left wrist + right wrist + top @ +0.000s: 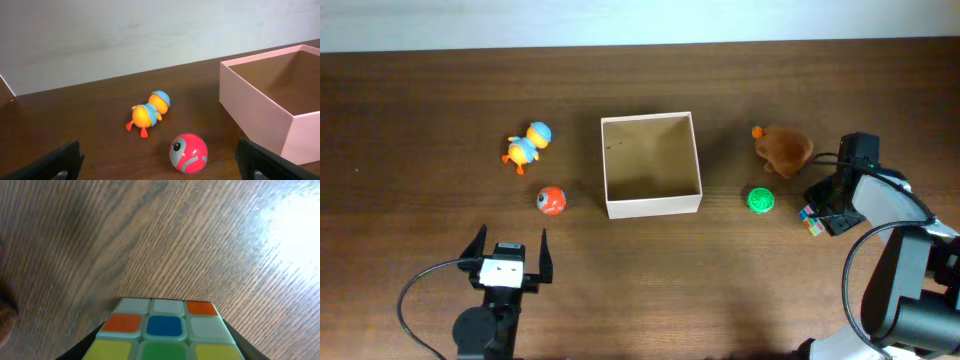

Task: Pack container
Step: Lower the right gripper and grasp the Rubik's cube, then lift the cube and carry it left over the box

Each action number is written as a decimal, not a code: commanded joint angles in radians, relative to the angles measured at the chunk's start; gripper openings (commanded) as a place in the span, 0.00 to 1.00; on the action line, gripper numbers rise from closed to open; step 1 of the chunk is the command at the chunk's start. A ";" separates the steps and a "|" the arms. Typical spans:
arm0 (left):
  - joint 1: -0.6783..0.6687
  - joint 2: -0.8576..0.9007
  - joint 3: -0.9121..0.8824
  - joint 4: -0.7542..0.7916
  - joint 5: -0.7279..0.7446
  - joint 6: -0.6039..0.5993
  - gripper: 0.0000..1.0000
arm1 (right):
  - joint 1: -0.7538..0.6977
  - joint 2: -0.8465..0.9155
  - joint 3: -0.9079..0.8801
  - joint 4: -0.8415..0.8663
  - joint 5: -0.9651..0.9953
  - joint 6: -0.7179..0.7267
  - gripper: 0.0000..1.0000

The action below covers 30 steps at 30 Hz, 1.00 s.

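Multicoloured plastic puzzle cube sat clamped between the right gripper fingers, well right of the square cream-walled cardboard container; the left gripper gaped empty, short of its near-left corner.

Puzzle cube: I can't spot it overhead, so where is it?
Overhead, the puzzle cube lies at the far right, between the right pincer's fingers, just right of the green ball.
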<state>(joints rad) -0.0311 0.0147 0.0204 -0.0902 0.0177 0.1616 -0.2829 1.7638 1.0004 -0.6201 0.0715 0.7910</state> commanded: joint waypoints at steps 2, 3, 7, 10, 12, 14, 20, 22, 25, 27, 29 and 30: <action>-0.003 -0.009 -0.006 -0.001 -0.011 0.012 0.99 | -0.005 -0.021 0.054 -0.027 -0.072 -0.133 0.32; -0.003 -0.009 -0.006 -0.001 -0.011 0.012 0.99 | -0.005 -0.028 0.067 -0.035 -0.092 -0.163 0.33; -0.003 -0.009 -0.006 -0.001 -0.011 0.012 0.99 | -0.005 -0.056 0.122 -0.077 -0.154 -0.262 0.33; -0.003 -0.009 -0.006 -0.001 -0.011 0.012 0.99 | -0.005 -0.078 0.179 -0.126 -0.219 -0.363 0.33; -0.003 -0.009 -0.006 -0.001 -0.011 0.012 0.99 | -0.005 -0.090 0.221 -0.163 -0.302 -0.460 0.33; -0.003 -0.009 -0.006 -0.001 -0.011 0.012 0.99 | -0.004 -0.100 0.264 -0.202 -0.402 -0.549 0.33; -0.003 -0.009 -0.006 -0.001 -0.011 0.012 0.99 | 0.040 -0.140 0.379 -0.285 -0.639 -0.711 0.34; -0.003 -0.009 -0.006 -0.001 -0.011 0.012 0.99 | 0.080 -0.158 0.407 -0.290 -0.670 -0.728 0.34; -0.003 -0.009 -0.006 -0.001 -0.011 0.012 0.99 | 0.160 -0.182 0.444 -0.283 -0.706 -0.734 0.34; -0.003 -0.009 -0.006 -0.001 -0.011 0.012 0.99 | 0.225 -0.195 0.464 -0.261 -0.724 -0.735 0.34; -0.003 -0.009 -0.006 -0.001 -0.011 0.012 0.99 | 0.300 -0.205 0.476 -0.220 -0.735 -0.735 0.38; -0.003 -0.009 -0.006 -0.001 -0.011 0.012 0.99 | 0.340 -0.208 0.479 -0.195 -0.735 -0.735 0.38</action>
<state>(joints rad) -0.0311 0.0147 0.0204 -0.0902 0.0177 0.1616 -0.0296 1.5951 1.4475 -0.8448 -0.5919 0.0895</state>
